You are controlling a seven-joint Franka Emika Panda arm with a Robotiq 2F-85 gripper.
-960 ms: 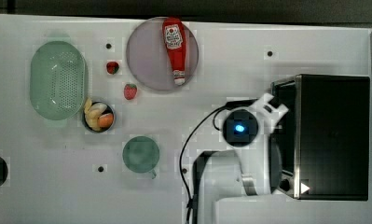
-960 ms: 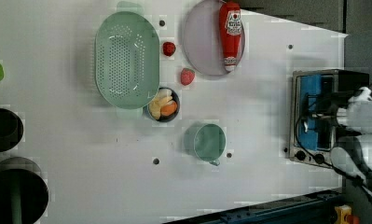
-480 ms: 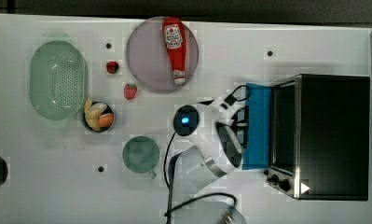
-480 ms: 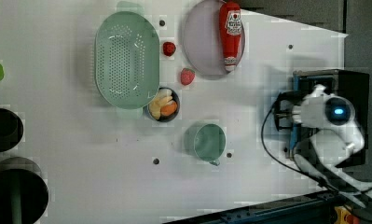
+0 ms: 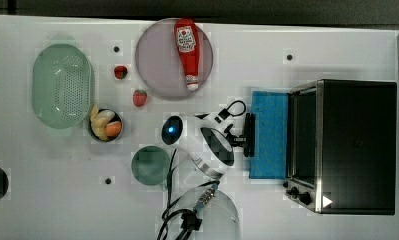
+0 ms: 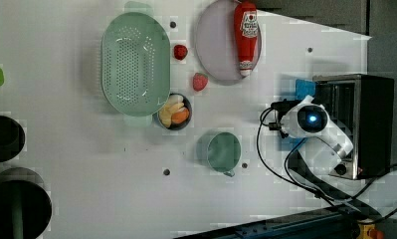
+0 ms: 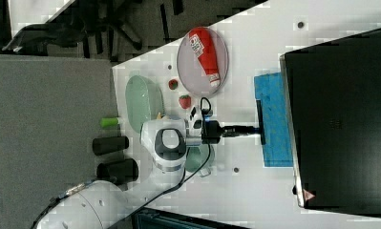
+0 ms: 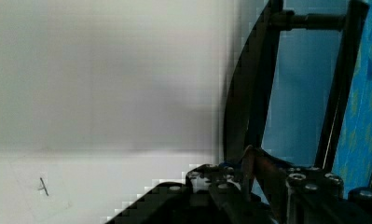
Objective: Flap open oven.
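In the top view, the oven (image 5: 354, 145) is seen at the top view's right end of the table (image 5: 287, 30), and its blue glass door (image 5: 269, 134) is laid out nearly flat toward the top view's left, whereas a second ago it was shut and half a second ago only partly lowered. The end effector (image 5: 244, 140) is pinched on the handle (image 5: 249, 135) at the door's outer edge, having been drawn away from the oven body over that second. Elsewhere a ketchup bottle (image 5: 186, 51) lies on a plate (image 5: 154, 70), and a green colander (image 5: 63, 85) and cup (image 5: 150, 165) stand well apart from the oven. In the left view, the oven (image 6: 365, 124) door is largely masked by the wrist (image 6: 310, 119), with a corner of the door (image 6: 304, 87) showing just above it; a second ago the arm was close against the oven front there. In the right view, the end effector (image 7: 253, 129) is seen reaching level to the handle (image 7: 259, 122), the door (image 7: 276, 119) lying flat before the dark oven (image 7: 341, 119). In the wrist view, the handle (image 8: 260, 79) is seen between narrowly set fingers (image 8: 246, 170), against the door (image 8: 361, 102). The opening is judged essentially done; what probably remains is release of the handle.
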